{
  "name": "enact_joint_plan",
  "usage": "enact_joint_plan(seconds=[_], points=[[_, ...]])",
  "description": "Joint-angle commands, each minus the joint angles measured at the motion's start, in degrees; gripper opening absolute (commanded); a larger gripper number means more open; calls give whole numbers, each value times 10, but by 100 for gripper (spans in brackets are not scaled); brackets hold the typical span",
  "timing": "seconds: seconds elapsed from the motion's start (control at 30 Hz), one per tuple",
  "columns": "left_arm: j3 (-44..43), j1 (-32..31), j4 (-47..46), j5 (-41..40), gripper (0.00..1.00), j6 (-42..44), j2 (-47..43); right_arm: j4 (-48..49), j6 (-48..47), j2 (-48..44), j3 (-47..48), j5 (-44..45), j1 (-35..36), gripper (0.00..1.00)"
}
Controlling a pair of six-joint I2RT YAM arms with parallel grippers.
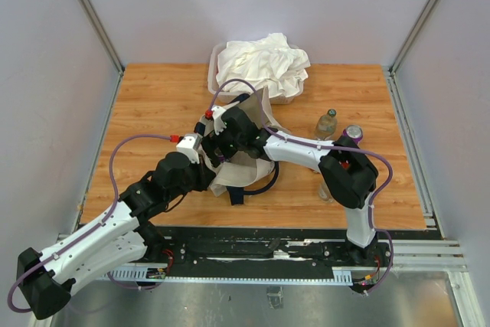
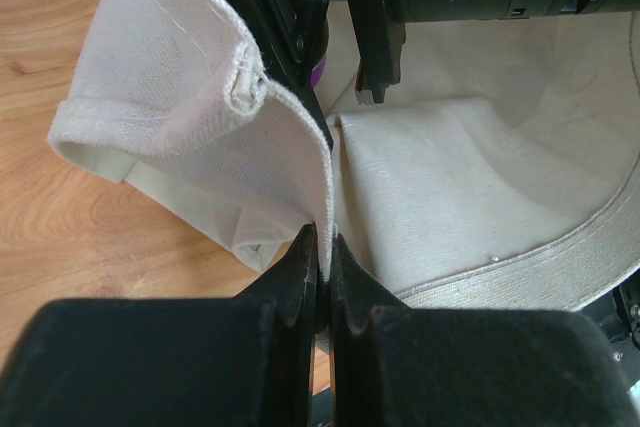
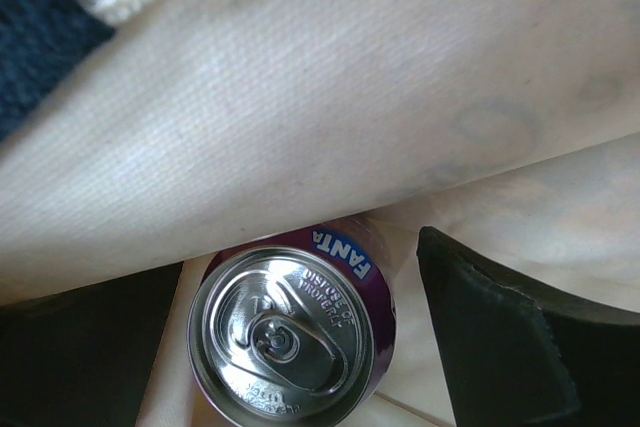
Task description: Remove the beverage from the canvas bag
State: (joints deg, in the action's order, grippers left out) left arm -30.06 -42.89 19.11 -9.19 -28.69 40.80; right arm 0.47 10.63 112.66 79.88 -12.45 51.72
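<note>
The beige canvas bag with navy handles lies mid-table, its mouth held up. My left gripper is shut on the bag's rim; in the left wrist view the jaws pinch the canvas edge. My right gripper reaches into the bag's mouth, its fingers visible there from above. In the right wrist view a purple Fanta can stands inside the bag, top towards the camera, between my open right fingers. There is a gap on the can's right side. The right gripper is not closed on it.
A translucent tub holding a white cloth heap stands at the back. A glass bottle and a second purple can stand to the right of the bag, near my right arm's elbow.
</note>
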Motion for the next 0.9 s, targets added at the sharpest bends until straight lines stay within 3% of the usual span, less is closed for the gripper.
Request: enact_joint_plan(seconds=[0.0, 0.27, 0.33, 0.4, 0.67, 0.87], points=[[-6, 0, -29, 2, 2, 3, 0, -99, -16, 37, -25, 3, 23, 99], [-4, 1, -33, 0, 2, 1, 1, -101, -19, 31, -31, 10, 24, 100], [-5, 1, -33, -1, 2, 0, 1, -101, -21, 29, -34, 9, 24, 95], [-5, 1, -35, -1, 2, 0, 0, -102, -24, 31, -32, 5, 25, 83], [-5, 1, -34, -2, 2, 2, 2, -108, -24, 38, -25, 6, 25, 2], [-5, 1, -30, -6, 2, 3, -2, -122, -41, 5, -11, 35, 27, 1]])
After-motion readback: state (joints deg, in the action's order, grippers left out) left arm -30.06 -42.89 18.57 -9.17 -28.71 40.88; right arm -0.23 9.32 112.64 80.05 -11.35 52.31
